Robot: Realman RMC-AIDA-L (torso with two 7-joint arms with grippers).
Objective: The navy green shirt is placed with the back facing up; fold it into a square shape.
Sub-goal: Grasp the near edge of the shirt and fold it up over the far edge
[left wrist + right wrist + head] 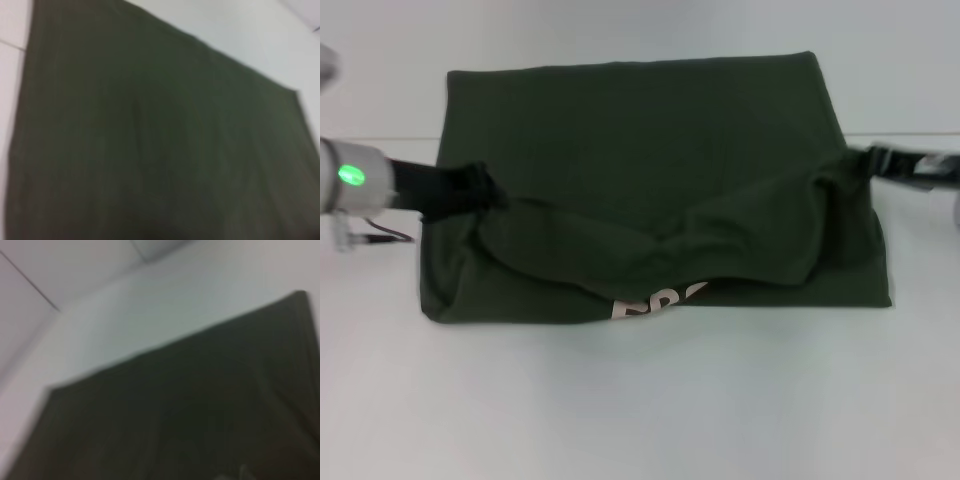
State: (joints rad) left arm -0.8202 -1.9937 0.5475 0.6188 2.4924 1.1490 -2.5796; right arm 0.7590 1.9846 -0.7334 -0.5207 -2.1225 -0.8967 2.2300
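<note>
Navy green shirt (650,170) lies folded — near edge rumpled, pale lettering peeking.

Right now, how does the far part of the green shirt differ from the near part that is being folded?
On the navy green shirt, the far part lies flat and smooth on the table, while the near part is lifted, sagging and wrinkled between the left hand and the right hand. The far part shows plain fabric only; under the near part pale lettering peeks out. Both are the same dark olive cloth.
</note>
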